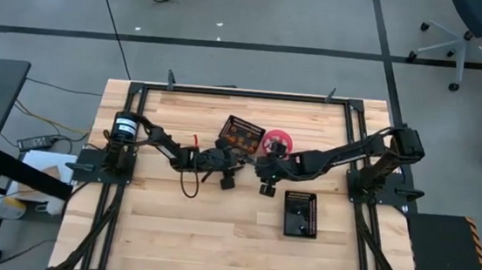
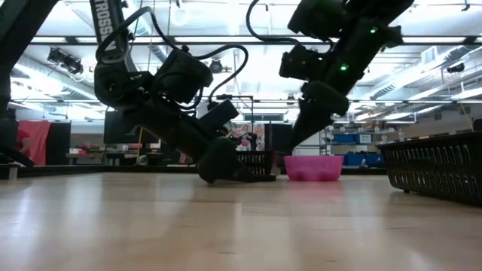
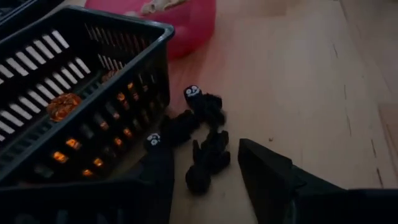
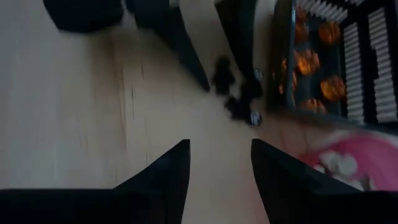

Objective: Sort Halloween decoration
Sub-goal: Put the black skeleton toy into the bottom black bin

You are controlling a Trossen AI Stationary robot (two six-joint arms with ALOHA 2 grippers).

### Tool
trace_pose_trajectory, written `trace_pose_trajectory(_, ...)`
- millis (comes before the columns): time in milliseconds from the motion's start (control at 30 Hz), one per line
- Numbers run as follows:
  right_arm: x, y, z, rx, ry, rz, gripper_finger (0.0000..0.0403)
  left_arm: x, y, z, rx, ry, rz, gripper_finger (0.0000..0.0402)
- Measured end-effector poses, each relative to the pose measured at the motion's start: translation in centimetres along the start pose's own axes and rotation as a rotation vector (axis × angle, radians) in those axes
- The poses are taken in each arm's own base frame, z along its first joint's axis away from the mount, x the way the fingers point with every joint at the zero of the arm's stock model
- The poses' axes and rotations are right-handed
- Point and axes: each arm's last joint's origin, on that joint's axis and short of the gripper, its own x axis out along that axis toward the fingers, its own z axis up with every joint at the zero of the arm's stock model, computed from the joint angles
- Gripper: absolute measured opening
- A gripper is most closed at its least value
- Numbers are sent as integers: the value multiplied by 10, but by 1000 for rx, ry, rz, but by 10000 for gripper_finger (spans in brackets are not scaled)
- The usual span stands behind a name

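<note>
Black trinkets (image 3: 202, 146) lie heaped just beside the orange-filled basket (image 3: 74, 93), at its five o'clock corner. Left gripper (image 3: 205, 180), fingers spread, straddles the nearest one: best pinch only that. Right gripper (image 4: 217, 165) hovers spread, empty.

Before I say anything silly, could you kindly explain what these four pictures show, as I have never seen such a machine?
It is a table robot with two dark arms, each ending in a two-finger gripper. One picture looks straight down on the table, one looks level across it, and two come from cameras on the wrists.

On the table stand a black basket holding orange trinkets, a pink bowl with pale trinkets, and a second basket nearer the front. A small heap of black trinkets lies on the wood beside the first basket.

The left gripper is low over that heap, fingers open around one piece. The right gripper hovers nearby, open and empty. Nothing is lifted yet.
</note>
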Motion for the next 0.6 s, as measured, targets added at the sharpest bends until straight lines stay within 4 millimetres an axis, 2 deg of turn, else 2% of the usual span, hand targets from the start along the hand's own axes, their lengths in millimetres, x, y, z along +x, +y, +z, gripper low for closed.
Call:
trace_pose_trajectory(400, -8, 8, -3, -7, 9, -35, 173, 0, -1, -1, 39, 18, -20, 19)
trace_pose_trajectory(600, -8, 7, -5, -16, 23, -69, 173, -5, 0, 4, 58, 35, -21, 13)
